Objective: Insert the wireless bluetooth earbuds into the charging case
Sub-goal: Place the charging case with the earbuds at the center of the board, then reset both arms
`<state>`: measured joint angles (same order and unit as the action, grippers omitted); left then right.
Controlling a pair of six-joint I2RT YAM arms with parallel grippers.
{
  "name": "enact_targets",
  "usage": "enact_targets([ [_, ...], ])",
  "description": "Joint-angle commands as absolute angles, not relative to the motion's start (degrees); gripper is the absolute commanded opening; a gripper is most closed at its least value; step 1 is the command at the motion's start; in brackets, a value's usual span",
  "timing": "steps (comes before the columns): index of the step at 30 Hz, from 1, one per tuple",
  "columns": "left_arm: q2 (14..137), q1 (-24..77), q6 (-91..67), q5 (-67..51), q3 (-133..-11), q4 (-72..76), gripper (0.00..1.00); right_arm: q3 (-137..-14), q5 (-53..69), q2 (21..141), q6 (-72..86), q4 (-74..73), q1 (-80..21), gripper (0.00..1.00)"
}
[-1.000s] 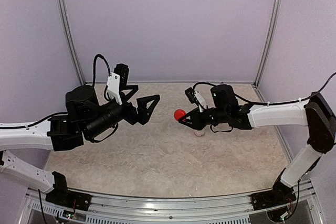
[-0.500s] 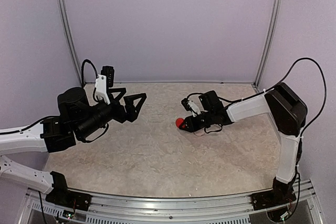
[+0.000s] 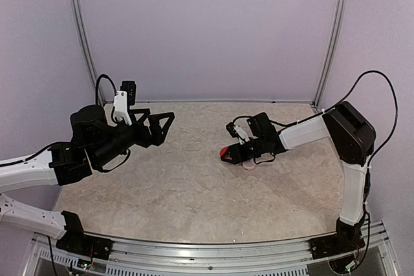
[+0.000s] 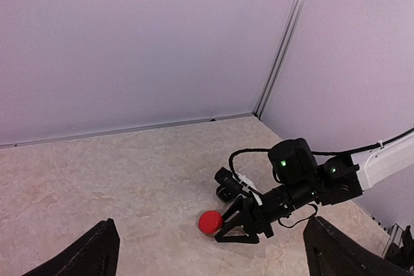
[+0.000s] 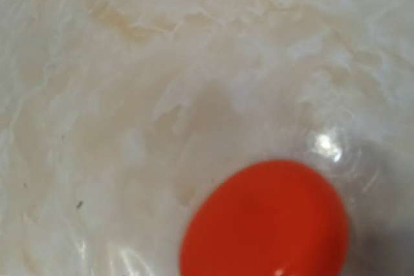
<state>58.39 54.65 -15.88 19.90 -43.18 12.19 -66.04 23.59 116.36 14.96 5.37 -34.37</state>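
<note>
The right arm reaches low across the desk, elbow high. The right gripper is down at a round red case lying mid-desk; gripped or let go, I cannot tell. The left gripper hangs raised, spread wide, empty.

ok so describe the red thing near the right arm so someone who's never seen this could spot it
Find the marbled beige table and follow the right arm in from the right side to the right gripper. On the table, right at its fingertips, lies the small round red object. It is the only bright red thing here; the other small item, under the gripper, is pale.
</note>
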Motion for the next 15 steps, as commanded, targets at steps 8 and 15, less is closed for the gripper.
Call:
enact_targets([
  [8,61.4,49.8,-20.2,16.8,-48.1,5.1,0.99,-66.3,21.4,103.8,11.6,0.4,-33.9,0.74],
  [15,67.9,44.7,-24.0,13.4,-55.4,-5.3,0.99,-62.7,18.0,89.9,9.8,1.6,-33.6,1.0],
])
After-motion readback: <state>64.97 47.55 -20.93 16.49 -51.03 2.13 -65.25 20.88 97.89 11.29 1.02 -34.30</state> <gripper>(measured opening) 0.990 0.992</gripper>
